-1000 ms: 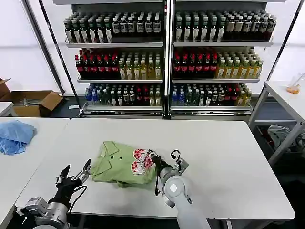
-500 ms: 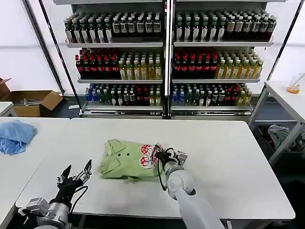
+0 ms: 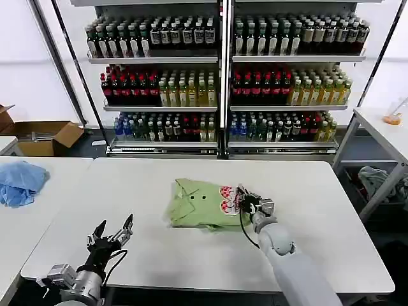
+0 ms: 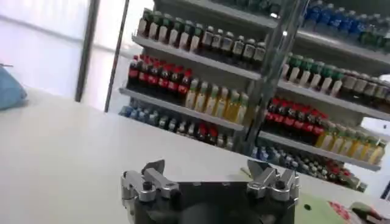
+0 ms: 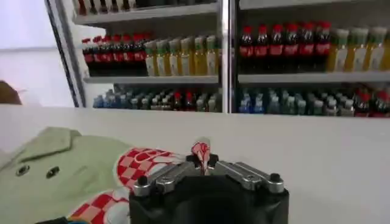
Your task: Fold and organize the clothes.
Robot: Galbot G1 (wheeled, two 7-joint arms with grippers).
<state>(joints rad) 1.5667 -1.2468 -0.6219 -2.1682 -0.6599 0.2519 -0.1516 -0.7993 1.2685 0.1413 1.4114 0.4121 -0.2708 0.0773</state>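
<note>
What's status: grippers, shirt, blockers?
Right gripper shut on polo shirt, mid-table. Left gripper open, near front edge, apart. Nothing in the way.

Light green polo shirt point(image 3: 199, 205), red-white checks

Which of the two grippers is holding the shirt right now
The right gripper. It is shut on the printed edge of the green polo shirt mid-table, while the left gripper hangs open near the table's front edge, well clear of the shirt.

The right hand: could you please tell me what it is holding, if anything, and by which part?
The right hand is shut on the folded green polo shirt, pinching its edge beside the checkered print. The left hand is open and holds nothing.
</note>
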